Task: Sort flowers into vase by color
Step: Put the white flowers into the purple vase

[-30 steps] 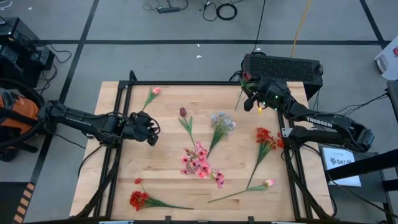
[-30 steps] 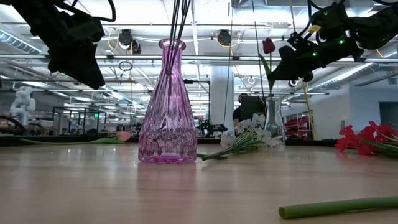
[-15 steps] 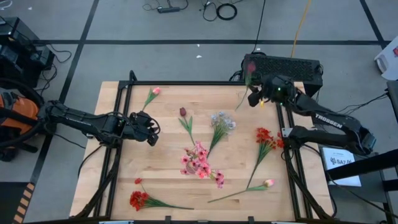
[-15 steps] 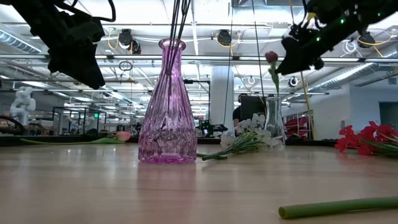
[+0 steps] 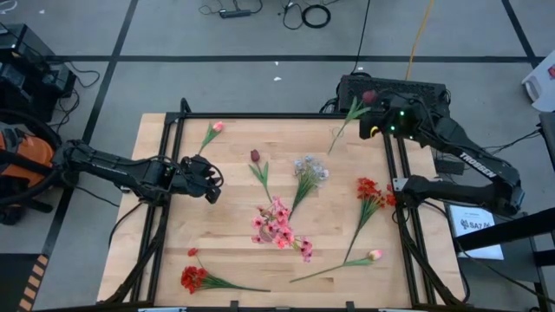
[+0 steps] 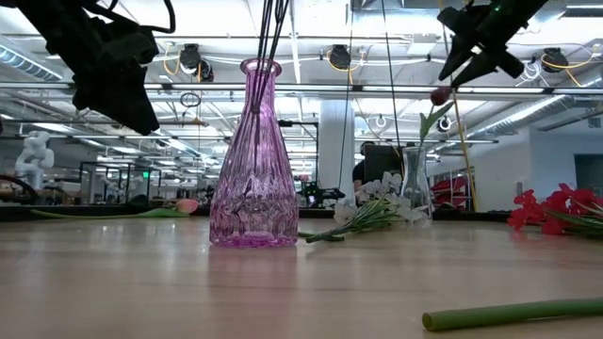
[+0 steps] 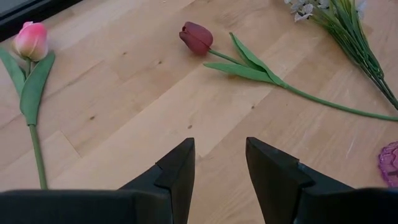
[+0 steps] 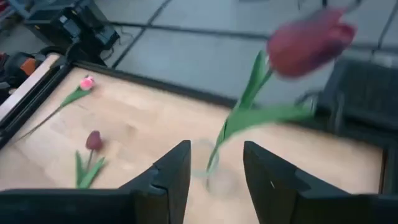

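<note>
My right gripper (image 5: 378,121) (image 6: 464,55) is open, high above the table's far right corner. Below it a dark red tulip (image 8: 310,41) (image 6: 440,95) leans with its stalk foot in a clear glass vase (image 6: 415,185) (image 8: 208,172). My left gripper (image 5: 210,184) (image 7: 219,163) hovers open at the table's left. A pink glass vase (image 6: 247,160) holds pink sprays (image 5: 276,224). Lying on the table are a second dark red tulip (image 7: 196,37), pink tulips (image 5: 212,130) (image 5: 375,255), a blue-white spray (image 5: 308,170) and red sprays (image 5: 371,191) (image 5: 192,278).
A black box (image 5: 395,90) sits just past the table's far right edge, behind the clear vase. Dark frame rails (image 5: 165,208) (image 5: 401,208) run along the table's left and right sides. Bare wood lies between my left gripper and the pink vase.
My right gripper has risen and drawn back toward the table's far right corner, away from the clear vase. The dark red tulip has tipped from nearly upright to leaning toward that corner, its stalk foot staying in the vase.
</note>
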Available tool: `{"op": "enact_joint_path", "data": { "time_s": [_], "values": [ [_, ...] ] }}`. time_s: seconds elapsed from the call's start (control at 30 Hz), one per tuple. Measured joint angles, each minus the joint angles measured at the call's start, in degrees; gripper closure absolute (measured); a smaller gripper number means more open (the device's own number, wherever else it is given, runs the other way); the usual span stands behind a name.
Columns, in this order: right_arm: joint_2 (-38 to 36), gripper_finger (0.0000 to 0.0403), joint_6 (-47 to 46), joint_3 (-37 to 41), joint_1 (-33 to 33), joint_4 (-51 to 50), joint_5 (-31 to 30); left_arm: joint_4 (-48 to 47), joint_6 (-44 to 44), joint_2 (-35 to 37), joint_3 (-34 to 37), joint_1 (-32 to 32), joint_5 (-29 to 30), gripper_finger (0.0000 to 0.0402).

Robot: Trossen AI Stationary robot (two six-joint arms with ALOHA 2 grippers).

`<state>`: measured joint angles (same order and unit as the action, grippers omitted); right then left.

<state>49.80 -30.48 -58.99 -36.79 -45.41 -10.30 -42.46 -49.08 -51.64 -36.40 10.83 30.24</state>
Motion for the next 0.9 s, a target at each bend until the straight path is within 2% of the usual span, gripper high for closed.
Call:
{"op": "enact_joint_path", "data": {
  "time_s": [0.3,0.67,0.9],
  "values": [
    [1.85,0.0287,-20.72,-0.54,8.84,-12.83,4.34,-0.04,0.44,0.0,0.0,0.0,-0.24,0.0252],
    [10.5,0.0287,-41.85,-0.54,23.8,-14.83,2.61,-0.04,0.04,-0.02,0.0,0.01,-2.23,0.0252],
    [15.67,0.0287,-47.59,-0.52,29.38,-14.85,2.61,-0.24,0.35,-0.02,0.0,0.0,-4.59,0.0252]
  ]
}}
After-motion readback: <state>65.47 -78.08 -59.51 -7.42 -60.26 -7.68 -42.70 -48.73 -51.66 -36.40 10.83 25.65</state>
